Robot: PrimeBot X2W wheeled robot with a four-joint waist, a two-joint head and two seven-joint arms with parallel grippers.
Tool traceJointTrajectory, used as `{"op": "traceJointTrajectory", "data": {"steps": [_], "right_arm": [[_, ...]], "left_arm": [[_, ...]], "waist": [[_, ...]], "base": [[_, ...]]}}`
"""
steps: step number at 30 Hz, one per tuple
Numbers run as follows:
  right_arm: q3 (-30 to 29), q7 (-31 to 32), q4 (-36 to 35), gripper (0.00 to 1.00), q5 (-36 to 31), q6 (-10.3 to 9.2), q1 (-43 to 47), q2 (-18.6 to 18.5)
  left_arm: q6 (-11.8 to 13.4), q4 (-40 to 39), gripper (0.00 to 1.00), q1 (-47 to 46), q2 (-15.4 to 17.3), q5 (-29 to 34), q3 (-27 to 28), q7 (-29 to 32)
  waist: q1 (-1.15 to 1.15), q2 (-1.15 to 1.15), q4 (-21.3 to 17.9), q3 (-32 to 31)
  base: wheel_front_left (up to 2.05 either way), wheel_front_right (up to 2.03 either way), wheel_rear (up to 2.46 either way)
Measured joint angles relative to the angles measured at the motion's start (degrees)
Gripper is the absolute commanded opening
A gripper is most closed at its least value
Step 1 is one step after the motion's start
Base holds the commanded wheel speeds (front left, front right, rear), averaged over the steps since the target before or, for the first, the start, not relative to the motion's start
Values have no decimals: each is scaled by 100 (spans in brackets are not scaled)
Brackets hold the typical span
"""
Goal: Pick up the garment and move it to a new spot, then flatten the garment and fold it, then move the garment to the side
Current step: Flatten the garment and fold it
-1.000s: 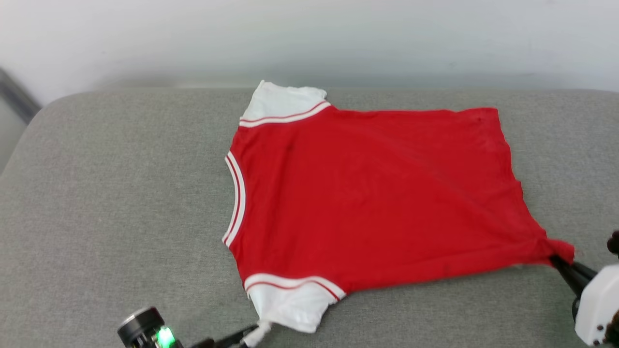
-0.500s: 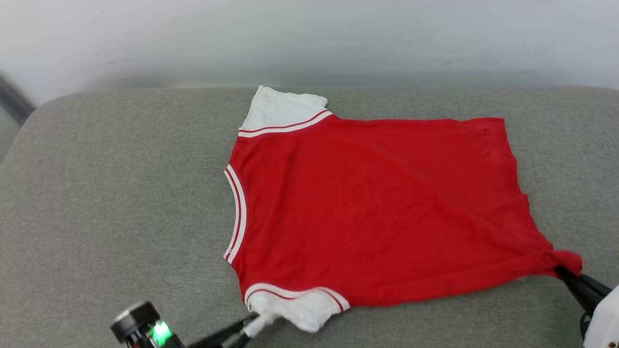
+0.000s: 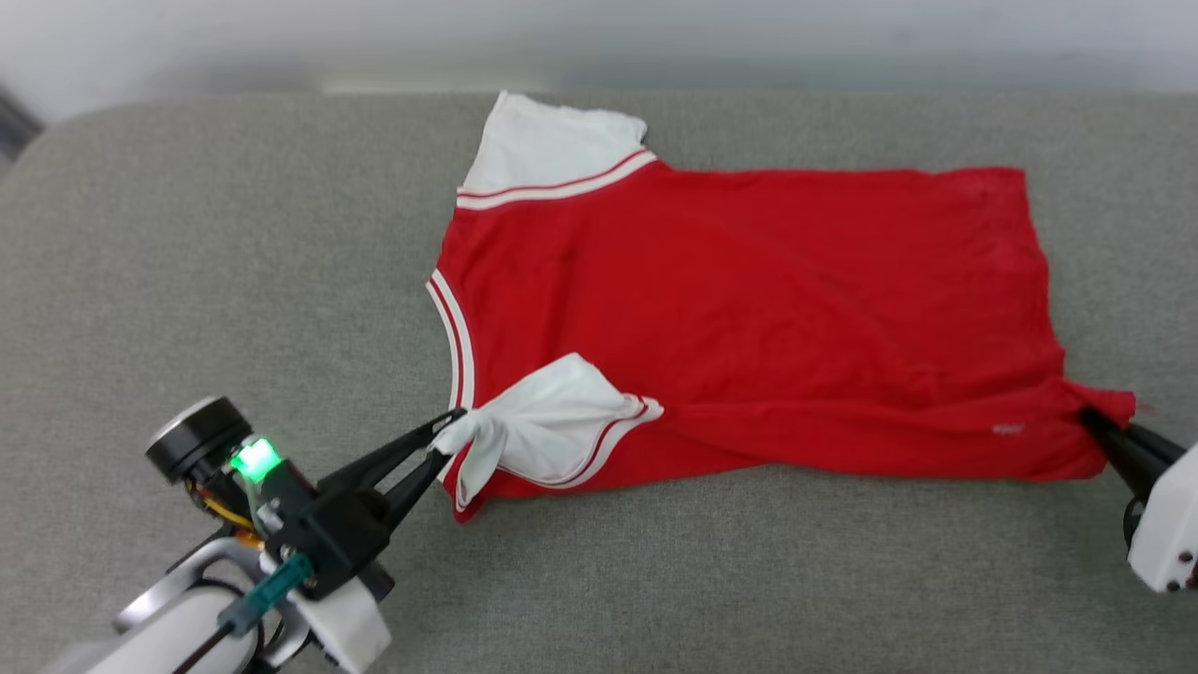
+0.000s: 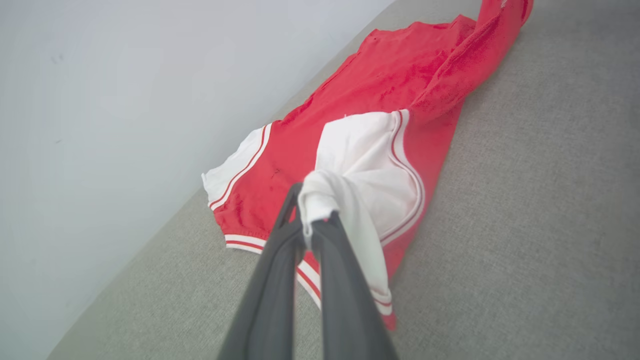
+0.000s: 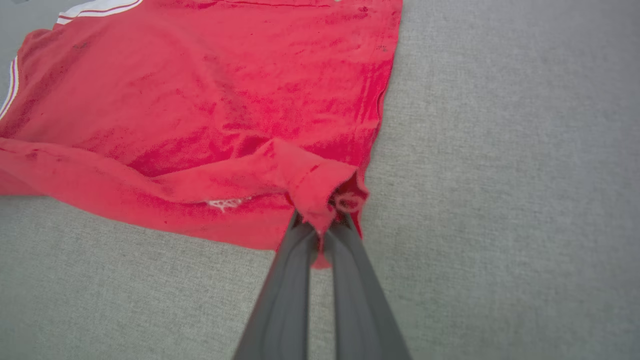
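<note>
The garment (image 3: 749, 300), a red T-shirt with white sleeves, lies on the grey cushion with its plain red side up and its neckline to the left. My left gripper (image 3: 447, 440) is shut on the near white sleeve (image 3: 547, 426), which is lifted and turned over onto the red body. My right gripper (image 3: 1093, 419) is shut on the near hem corner (image 3: 1109, 407), also raised and folding inward. The left wrist view shows the bunched sleeve (image 4: 350, 165) between my fingers (image 4: 280, 260). In the right wrist view the hem corner (image 5: 320, 185) is pinched at the fingertips (image 5: 345, 245).
The grey cushion (image 3: 187, 262) stretches wide to the left of the shirt and in front of it. A pale wall (image 3: 599, 37) runs along the cushion's far edge. The far white sleeve (image 3: 547, 150) lies flat near that edge.
The left gripper has lifted its hold and carried it inward over the shirt, so the near sleeve now lies on the red body. The head view has tilted down.
</note>
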Motion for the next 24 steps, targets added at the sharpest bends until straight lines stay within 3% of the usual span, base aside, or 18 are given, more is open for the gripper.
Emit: {"op": "traceJointTrajectory", "data": {"steps": [8,14,15,16,17,18,19,20,24], "right_arm": [[74,493,321,0,-521,0,-740,140],[19,641,609,0,-915,0,-1082,293],[27,688,656,0,-983,0,-1128,352],[27,688,656,0,-983,0,-1128,352],[31,704,667,0,-1010,0,-1159,380],[40,713,680,0,-1037,0,-1181,402],[58,725,701,29,-1080,0,-1196,424],[67,730,734,100,-1128,0,-1210,447],[38,673,834,100,-1249,0,-1263,583]], "left_arm": [[-344,789,0,-713,-358,-88,-94,-14],[-449,1484,0,-1243,-592,-185,-165,-180],[-486,1695,16,-1374,-678,-271,-222,-212],[-486,1695,63,-1374,-678,-271,-222,-212],[-490,1797,100,-1419,-712,-294,-266,-224],[-493,1905,100,-1466,-744,-304,-313,-236],[-500,2031,100,-1503,-777,-360,-347,-238],[-500,2136,100,-1509,-808,-403,-368,-249],[-452,2515,100,-1487,-942,-538,-344,-263]], "waist": [[1,0,46,617],[1,0,104,898],[1,0,127,922],[1,0,127,922],[1,0,133,924],[1,0,136,919],[1,0,132,907],[1,0,124,891],[0,0,100,774]], "base": [[0,0,0],[0,0,0],[0,0,0],[0,0,0],[0,0,0],[0,0,0],[0,0,0],[0,0,0],[0,0,0]]}}
